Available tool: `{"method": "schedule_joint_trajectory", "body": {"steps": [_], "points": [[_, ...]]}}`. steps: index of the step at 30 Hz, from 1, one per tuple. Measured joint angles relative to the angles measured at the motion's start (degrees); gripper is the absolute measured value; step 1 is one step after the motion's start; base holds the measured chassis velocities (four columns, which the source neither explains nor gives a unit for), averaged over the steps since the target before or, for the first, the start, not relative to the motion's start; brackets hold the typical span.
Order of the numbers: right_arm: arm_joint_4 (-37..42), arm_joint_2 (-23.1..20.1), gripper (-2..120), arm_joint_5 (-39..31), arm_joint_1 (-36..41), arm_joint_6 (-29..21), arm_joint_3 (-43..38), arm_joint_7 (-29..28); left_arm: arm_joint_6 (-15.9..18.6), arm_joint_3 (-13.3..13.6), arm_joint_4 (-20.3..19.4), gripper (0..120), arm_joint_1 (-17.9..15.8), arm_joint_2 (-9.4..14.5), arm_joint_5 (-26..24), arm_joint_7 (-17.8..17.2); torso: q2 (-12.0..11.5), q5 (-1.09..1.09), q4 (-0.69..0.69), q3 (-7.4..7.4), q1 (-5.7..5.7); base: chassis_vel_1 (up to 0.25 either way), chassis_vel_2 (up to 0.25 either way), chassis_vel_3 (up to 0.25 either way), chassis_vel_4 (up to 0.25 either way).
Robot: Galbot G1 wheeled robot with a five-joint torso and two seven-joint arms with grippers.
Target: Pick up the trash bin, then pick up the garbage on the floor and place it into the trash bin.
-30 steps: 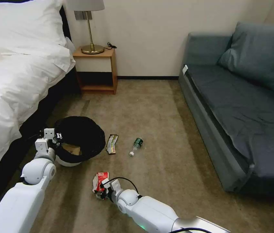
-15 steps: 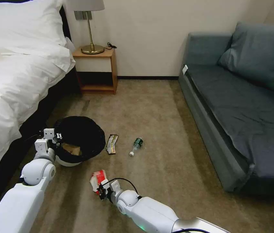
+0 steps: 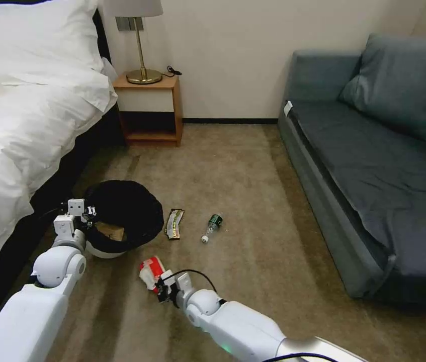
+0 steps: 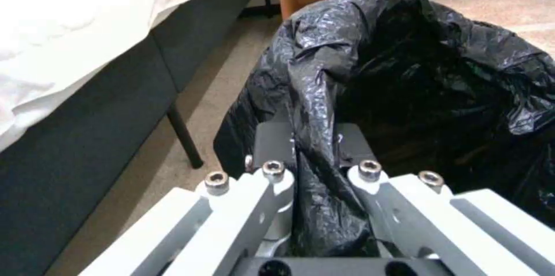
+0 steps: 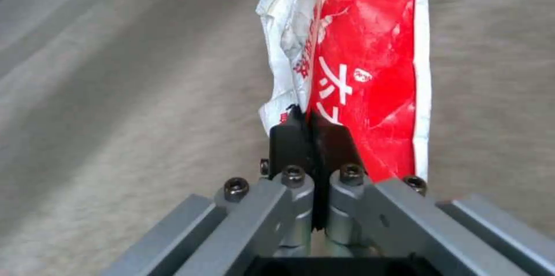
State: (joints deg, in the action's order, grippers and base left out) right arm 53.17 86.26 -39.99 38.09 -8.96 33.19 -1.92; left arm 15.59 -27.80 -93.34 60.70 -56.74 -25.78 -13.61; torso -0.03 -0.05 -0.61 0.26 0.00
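Observation:
The trash bin, white with a black liner, is tilted beside the bed, and a tan paper piece lies inside it. My left gripper is shut on the liner at the rim. My right gripper is shut on a red-and-white wrapper, held just above the carpet; the right wrist view shows the wrapper pinched at its edge. A dark-and-gold wrapper and a small clear bottle with a green label lie on the carpet right of the bin.
A white bed fills the left side. A wooden nightstand with a lamp stands at the back wall. A grey sofa runs along the right. Open carpet lies between them.
My right gripper has closed on the red-and-white wrapper and begun to lift it. The left arm and the bin have stayed still.

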Motion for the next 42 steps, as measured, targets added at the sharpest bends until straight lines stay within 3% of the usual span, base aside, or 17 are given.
{"method": "schedule_joint_trajectory", "body": {"steps": [12, 22, 32, 42], "points": [[-0.2, -4.4, 0, 0.3, -2.8, 1.1, -7.4, 1.1, -0.1, 0.5, 0.7, 5, -0.2, 0.1, 0.0, 0.3, 0.0, 0.00, 0.02, 0.00, 0.00, 0.000, 0.000, 0.000, 0.000], [-1.1, -4.9, 0, 1.4, -5.5, 2.8, -13.8, 2.2, -0.9, 0.7, 2.3, 5, -0.5, -0.1, 0.7, 1.2, 0.0, 0.00, 0.01, 0.01, 0.00, 0.000, 0.000, 0.000, 0.000], [2.7, -5.2, 0, 3.3, -8.6, 4.0, -17.5, 3.2, -0.9, 1.1, 2.6, 5, -0.9, 0.1, 0.6, 1.4, 0.0, 0.00, 0.02, 0.00, 0.00, 0.000, 0.000, 0.000, 0.000], [11.5, -7.3, 0, 3.2, -9.3, 4.3, -19.6, 4.1, -1.1, 0.6, 2.2, 5, -0.4, 1.0, 0.3, 1.4, 0.0, 0.00, 0.01, 0.00, 0.00, 0.000, 0.000, 0.000, 0.000]]}}
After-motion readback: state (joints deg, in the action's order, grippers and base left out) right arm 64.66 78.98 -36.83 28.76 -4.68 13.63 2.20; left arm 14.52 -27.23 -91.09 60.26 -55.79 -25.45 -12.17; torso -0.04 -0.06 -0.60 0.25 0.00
